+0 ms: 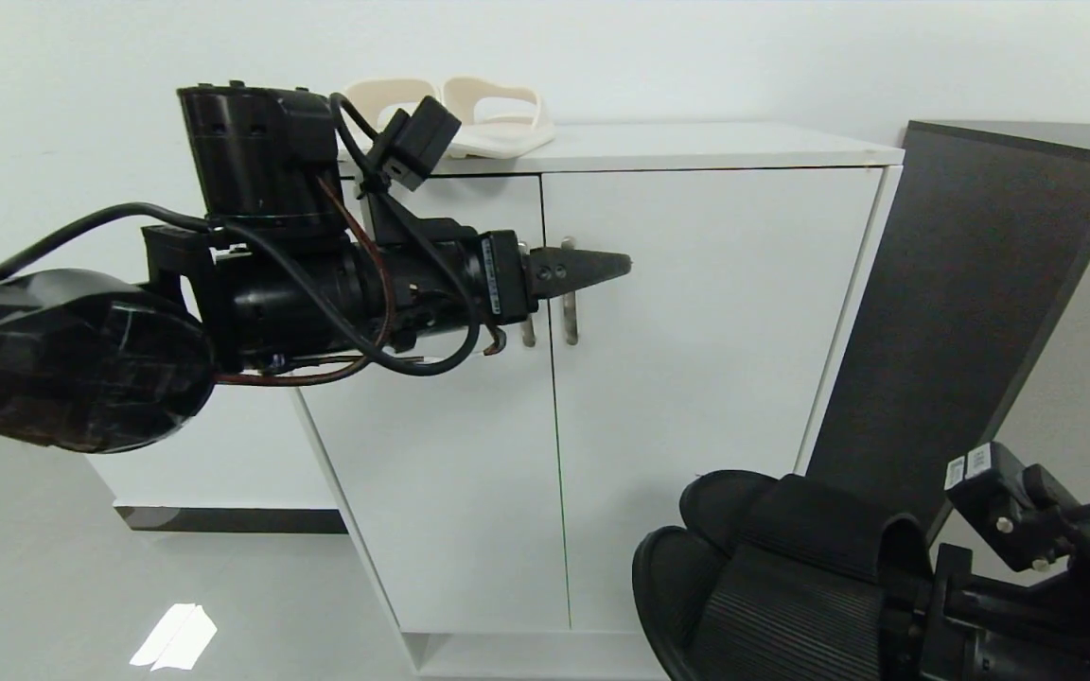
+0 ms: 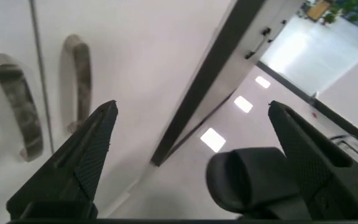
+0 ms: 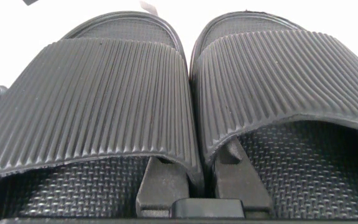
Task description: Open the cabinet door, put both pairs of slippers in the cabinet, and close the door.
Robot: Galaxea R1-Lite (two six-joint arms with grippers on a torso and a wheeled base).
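The white cabinet [image 1: 696, 378] stands with both doors closed. Its two metal handles [image 1: 569, 312] sit at the centre seam, also seen in the left wrist view as handles [image 2: 79, 74]. My left gripper [image 1: 597, 268] hovers open just in front of the handles, fingers [image 2: 73, 168] spread wide with nothing between them. A beige pair of slippers [image 1: 483, 113] rests on the cabinet top. Low on the right, my right gripper [image 3: 194, 160] is shut on the black pair of slippers [image 1: 772, 577], its fingers [image 3: 160, 186] tucked under the ribbed straps [image 3: 104, 99].
Another cabinet with a dark grey side stands to the right of the white cabinet. Glossy pale floor [image 1: 176, 586] spreads out to the left and in front. A white wall lies behind.
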